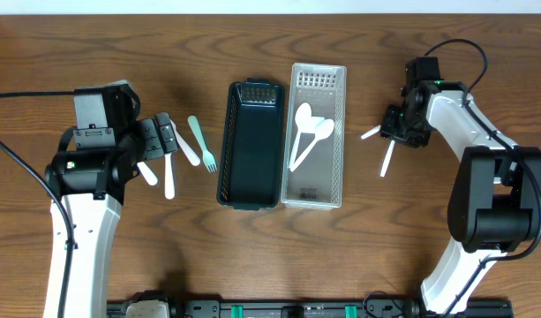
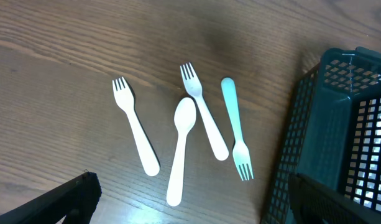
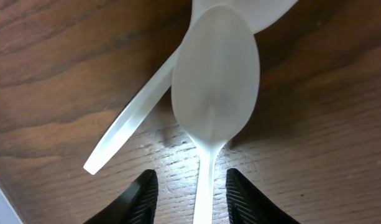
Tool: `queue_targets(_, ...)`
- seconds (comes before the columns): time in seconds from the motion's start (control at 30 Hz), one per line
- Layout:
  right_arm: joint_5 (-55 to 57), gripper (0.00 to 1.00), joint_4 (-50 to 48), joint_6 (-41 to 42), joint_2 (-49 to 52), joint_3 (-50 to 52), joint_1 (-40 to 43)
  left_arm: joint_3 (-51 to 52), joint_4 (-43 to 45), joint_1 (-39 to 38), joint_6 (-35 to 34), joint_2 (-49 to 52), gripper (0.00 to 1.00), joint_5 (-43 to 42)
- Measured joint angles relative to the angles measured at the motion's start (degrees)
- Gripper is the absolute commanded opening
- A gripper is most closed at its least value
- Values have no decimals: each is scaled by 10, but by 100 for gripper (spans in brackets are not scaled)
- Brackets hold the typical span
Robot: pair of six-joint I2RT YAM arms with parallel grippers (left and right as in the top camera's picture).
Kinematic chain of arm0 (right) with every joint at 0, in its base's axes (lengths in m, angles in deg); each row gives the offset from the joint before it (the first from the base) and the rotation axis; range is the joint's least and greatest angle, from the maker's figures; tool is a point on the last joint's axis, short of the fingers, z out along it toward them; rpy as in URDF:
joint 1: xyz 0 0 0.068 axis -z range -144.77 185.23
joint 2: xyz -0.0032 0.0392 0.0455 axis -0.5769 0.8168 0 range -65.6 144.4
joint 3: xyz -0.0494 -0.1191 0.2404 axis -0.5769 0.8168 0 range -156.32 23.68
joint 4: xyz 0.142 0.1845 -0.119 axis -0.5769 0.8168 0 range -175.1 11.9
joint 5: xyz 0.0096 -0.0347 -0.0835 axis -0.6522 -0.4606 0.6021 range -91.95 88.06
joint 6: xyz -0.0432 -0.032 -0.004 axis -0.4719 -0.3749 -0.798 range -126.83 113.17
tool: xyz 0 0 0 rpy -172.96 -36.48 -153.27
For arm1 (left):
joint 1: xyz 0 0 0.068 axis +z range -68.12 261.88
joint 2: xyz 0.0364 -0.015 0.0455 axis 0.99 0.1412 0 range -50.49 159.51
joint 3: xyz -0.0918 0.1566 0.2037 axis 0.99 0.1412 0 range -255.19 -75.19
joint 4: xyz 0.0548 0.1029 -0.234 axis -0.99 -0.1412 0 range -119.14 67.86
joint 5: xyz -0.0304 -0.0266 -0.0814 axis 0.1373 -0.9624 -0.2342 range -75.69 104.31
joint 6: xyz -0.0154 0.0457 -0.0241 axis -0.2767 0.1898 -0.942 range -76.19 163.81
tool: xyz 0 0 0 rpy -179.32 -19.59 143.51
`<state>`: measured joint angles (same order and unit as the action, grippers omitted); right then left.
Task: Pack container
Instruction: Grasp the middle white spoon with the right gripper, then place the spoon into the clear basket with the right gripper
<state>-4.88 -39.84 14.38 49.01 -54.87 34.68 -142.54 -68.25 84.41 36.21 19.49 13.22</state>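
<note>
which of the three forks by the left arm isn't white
The pale green fork, lying closest to the dark basket. The far fork, the middle fork and the spoon are all white.

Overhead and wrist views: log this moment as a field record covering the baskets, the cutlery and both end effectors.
dark basket: nothing inside
clear basket: holds white spoons
table left of dark basket: teal fork, two white forks, loose spoon
left end effector: open, above that cutlery, holding nothing
right end effector: open, fingers either side of the handle of a table spoon
under that spoon: second white utensil, crossed
</note>
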Motion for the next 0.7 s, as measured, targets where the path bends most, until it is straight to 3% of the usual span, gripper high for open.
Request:
queue_targets(0.27,7,38,-22,1,0,35,0,0,0,0,0,0,98,0)
queue_targets(0.5,24,5,-38,13,-2,49,0,0,0,0,0,0,98,0)
queue_targets(0.7,-2,1,11,16,-6,42,-2,0,0,0,0,0,98,0)
